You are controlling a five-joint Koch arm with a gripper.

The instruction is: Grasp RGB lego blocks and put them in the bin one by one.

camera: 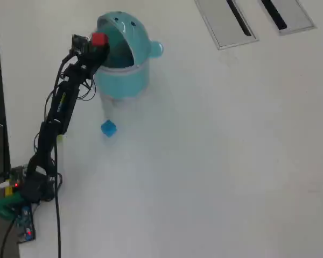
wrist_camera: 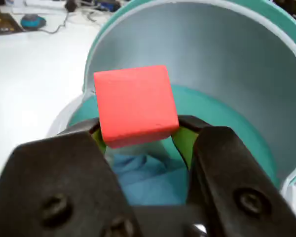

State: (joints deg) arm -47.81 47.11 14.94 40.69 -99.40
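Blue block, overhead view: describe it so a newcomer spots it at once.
Find the round light-teal bin near the top left of the white table in the overhead view. Just below it, apart from its base, a small blue block lies alone on the bare tabletop. The red block is clamped in the gripper at the bin's rim; the blue one lies free.
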